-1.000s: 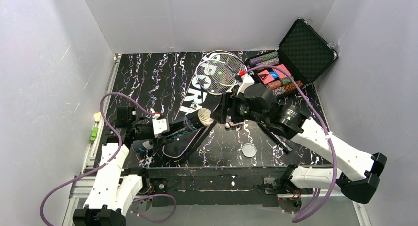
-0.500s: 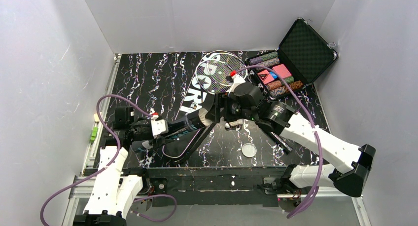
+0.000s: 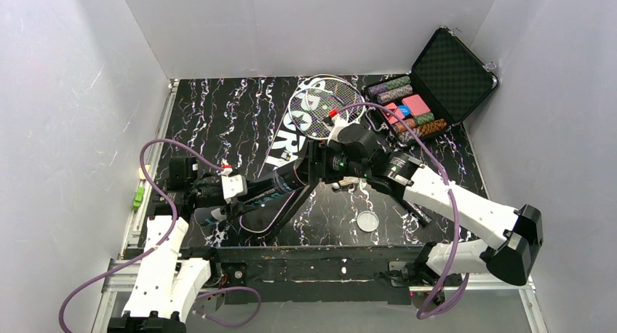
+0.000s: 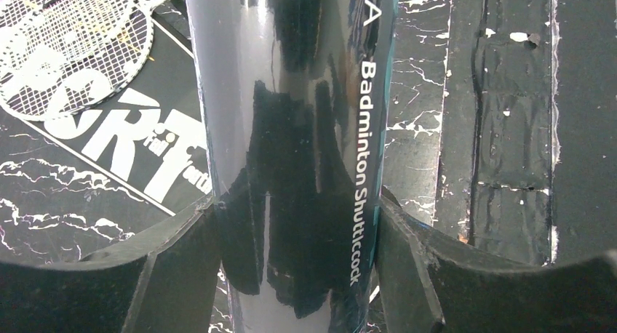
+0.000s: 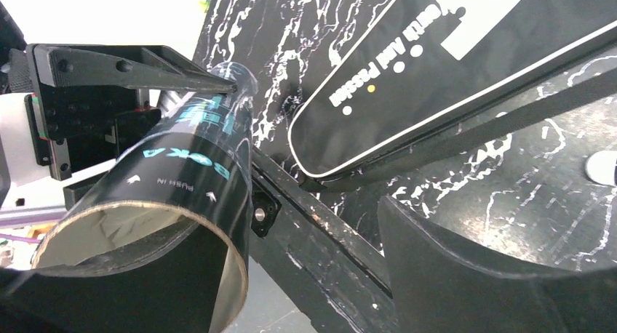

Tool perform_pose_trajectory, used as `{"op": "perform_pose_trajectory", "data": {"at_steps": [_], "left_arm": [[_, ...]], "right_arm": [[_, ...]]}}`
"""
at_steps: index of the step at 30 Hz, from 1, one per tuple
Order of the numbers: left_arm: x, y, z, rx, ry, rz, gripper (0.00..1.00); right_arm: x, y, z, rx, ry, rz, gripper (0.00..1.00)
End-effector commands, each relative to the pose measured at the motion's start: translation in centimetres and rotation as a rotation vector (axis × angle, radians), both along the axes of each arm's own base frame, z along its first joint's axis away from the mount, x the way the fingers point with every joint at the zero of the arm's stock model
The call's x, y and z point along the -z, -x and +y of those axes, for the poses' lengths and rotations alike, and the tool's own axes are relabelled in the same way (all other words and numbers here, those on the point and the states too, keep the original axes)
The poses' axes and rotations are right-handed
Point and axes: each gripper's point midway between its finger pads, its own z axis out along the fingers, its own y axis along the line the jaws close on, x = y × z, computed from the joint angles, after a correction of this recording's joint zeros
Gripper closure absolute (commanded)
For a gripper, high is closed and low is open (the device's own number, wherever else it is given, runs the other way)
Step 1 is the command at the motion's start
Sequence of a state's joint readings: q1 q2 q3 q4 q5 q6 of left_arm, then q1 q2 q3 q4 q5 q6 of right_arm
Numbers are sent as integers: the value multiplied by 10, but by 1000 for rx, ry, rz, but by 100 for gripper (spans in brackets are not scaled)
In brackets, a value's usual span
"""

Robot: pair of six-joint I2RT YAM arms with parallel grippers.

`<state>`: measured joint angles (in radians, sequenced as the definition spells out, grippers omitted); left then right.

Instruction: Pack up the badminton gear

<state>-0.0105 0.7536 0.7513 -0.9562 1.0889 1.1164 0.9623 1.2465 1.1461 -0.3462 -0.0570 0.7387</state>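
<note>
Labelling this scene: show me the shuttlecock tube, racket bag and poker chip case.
shuttlecock tube (image 4: 291, 166), left wrist view, middle of its glossy body
racket bag (image 5: 436, 93), right wrist view, plain black panel
poker chip case (image 3: 455, 75), top external view, foam-lined open lid

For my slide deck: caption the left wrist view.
Left tool shut on the glossy black shuttlecock tube, SPORT bag and rackets behind.

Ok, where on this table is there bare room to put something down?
Best: the far-left table, between the left wall and the racket bag. A smaller patch lies near-right, around the round disc. Crowded: the centre, around the tube, and the far right, with rackets and chip case.
</note>
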Motion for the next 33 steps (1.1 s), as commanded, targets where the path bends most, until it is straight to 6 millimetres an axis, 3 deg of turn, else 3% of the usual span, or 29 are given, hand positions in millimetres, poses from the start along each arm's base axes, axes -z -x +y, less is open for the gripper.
{"op": "perform_pose_trajectory", "data": {"at_steps": [1, 6, 9, 12, 17, 23, 28, 33], "left_arm": [[-23, 1, -7, 37, 54, -57, 96], [2, 4, -2, 25, 7, -38, 97], [14, 7, -1, 29, -9, -34, 97], [20, 9, 0, 36, -17, -30, 97], [32, 20, 2, 98, -62, -56, 97], [47, 41, 4, 189, -109, -57, 97], [54, 44, 6, 206, -132, -49, 96], [56, 46, 5, 208, -123, -54, 96]], "right_arm": [[-21, 2, 12, -53, -74, 3, 15], [-56, -22, -33, 51, -154, -33, 13], [-53, -45, -73, 190, -143, -24, 13], [-29, -63, -103, 283, -84, -6, 13], [45, -97, -149, 460, 144, 47, 17], [103, -121, -154, 473, 296, 111, 20], [122, -130, -150, 453, 328, 125, 21], [143, -127, -145, 421, 332, 164, 24]]}}
